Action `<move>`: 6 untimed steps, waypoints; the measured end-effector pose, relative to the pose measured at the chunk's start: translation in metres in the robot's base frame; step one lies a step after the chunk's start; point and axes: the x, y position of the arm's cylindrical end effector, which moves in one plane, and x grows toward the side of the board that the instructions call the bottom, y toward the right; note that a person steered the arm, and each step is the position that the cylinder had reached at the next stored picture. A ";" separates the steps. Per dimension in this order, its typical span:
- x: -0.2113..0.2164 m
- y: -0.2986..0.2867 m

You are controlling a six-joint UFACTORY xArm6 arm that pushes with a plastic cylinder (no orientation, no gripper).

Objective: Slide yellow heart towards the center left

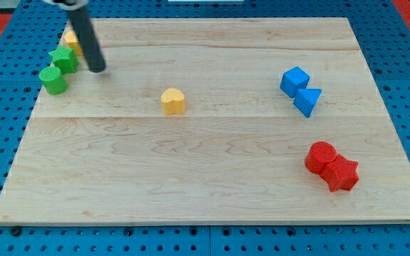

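The yellow heart (173, 101) lies on the wooden board (212, 178), left of the middle and a little toward the view's top. My tip (99, 70) rests on the board near the top left, about a hundred pixels left of and above the yellow heart, not touching it. The rod leans up toward the view's top left. A second yellow block (70, 40) sits partly hidden behind the rod; its shape cannot be made out.
A green star (64, 59) and a green cylinder (53, 80) sit just left of my tip at the board's left edge. A blue cube (295, 80) and a blue triangle (307, 99) are at the right. A red cylinder (321, 156) and a red star (343, 174) are at the bottom right.
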 end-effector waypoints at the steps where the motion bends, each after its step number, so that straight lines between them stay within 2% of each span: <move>1: 0.006 0.116; 2: 0.058 0.166; 3: 0.085 0.130; 5: 0.068 -0.029; 6: 0.078 -0.026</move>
